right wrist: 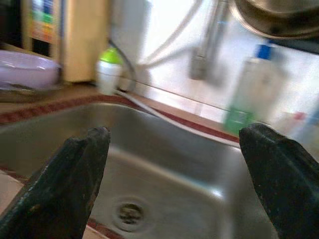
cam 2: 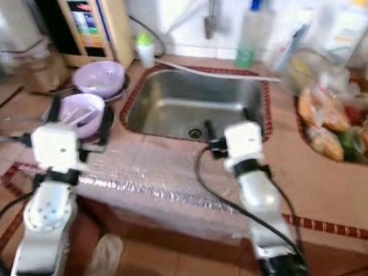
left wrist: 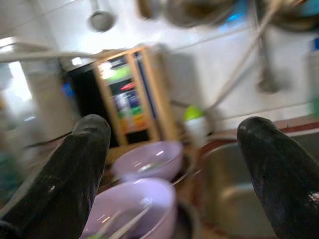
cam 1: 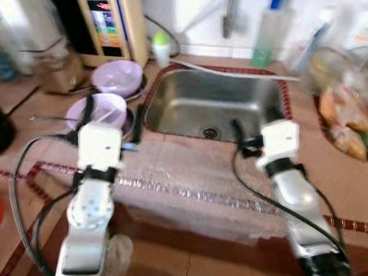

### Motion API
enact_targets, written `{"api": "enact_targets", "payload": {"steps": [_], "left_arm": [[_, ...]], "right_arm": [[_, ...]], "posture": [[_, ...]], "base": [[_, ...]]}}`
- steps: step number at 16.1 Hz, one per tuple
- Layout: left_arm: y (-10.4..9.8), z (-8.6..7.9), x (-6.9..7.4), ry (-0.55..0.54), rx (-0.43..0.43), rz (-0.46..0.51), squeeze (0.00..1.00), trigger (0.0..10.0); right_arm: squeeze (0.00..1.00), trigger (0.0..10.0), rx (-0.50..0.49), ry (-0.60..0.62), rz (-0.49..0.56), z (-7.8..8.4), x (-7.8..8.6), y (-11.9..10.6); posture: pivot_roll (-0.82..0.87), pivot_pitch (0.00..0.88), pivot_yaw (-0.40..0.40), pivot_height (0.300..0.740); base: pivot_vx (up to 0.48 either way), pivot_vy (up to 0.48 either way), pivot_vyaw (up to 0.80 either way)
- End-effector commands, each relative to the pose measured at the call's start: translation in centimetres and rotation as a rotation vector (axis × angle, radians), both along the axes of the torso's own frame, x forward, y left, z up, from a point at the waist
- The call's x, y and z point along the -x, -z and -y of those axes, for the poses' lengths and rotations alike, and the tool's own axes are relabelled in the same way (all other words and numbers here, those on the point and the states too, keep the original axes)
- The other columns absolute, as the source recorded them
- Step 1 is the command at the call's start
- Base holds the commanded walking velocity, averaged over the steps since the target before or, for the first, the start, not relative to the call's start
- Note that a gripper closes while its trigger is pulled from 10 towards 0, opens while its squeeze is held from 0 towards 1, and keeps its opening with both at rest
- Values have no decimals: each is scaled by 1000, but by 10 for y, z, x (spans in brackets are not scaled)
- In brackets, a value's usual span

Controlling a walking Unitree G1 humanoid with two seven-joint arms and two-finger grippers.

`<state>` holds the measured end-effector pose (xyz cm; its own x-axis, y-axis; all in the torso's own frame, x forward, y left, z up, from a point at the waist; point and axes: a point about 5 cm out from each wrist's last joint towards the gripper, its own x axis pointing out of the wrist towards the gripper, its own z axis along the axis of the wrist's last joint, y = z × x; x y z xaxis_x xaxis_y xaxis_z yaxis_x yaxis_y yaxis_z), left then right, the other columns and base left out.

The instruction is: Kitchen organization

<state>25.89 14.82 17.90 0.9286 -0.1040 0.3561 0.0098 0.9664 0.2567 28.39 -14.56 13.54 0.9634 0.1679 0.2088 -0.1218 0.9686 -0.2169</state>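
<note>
- Sink [cam 1: 169, 107], stainless steel, takes the upper middle of the left eye view, sunk in a tiled counter [cam 1: 192, 169] with a dark red border; its basin looks bare down to the drain [cam 1: 210, 133].
- Bags of vegetables [cam 1: 350, 123] are heaped at the right edge of the frame, well apart from both arms.
- Two lilac bowls sit on the counter left of the sink: the far bowl [cam 1: 116, 76] in the upper left of the frame, the near bowl [cam 1: 97, 112] just below it, with what looks like chopsticks or a utensil [left wrist: 127, 224] lying inside, too blurred to name.
- Left gripper [cam 1: 112, 121] hovers at the near bowl, one finger on either side of its rim; in the left wrist view the fingers [left wrist: 75, 169] stand wide apart, holding nothing, and the bowl lies straight ahead and low between them.
- Right gripper [cam 1: 255, 123] hangs over the sink's near edge, fingers [right wrist: 75, 179] likewise spread and empty, pointing into the basin toward the tap [right wrist: 204, 45].
- Judged from this, the left arm is plainly the nearer one to the bowls; the sink lies to their right, so any carry would run rightward across the rim.
- Small green-capped bottle [cam 1: 160, 48] stands at the sink's far left corner, beside the far bowl.
</note>
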Motion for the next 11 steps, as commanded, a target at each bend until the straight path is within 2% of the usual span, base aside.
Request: {"api": "enact_targets", "payload": {"steps": [1, 4, 5, 7, 11], "left_arm": [[0, -5, 0, -39, -14, 6, 0, 10000], [9, -25, 4, -170, -14, -22, 0, 10000], [13, -33, 4, -216, -3, -46, 0, 10000], [20, -42, 3, -264, 44, -86, 0, 10000], [31, -53, 2, -304, 128, -150, 0, 10000]], "right_arm": [[0, 10000, -5, 3, -1, 3, 0, 0], [0, 10000, 4, -21, -6, 1, 1, 2], [0, 10000, 7, -27, -6, 1, 1, 2], [0, 10000, 2, -30, -10, 0, 1, 2], [0, 10000, -7, -20, -29, 2, 2, 7]], "posture": [[1, 0, 15, 740], [7, 0, 9, 740], [8, 0, 7, 740], [10, 0, 5, 740], [12, 0, 7, 740]], "base": [[0, 0, 0], [0, 0, 0], [0, 0, 794], [0, 0, 788], [0, 0, 0]]}}
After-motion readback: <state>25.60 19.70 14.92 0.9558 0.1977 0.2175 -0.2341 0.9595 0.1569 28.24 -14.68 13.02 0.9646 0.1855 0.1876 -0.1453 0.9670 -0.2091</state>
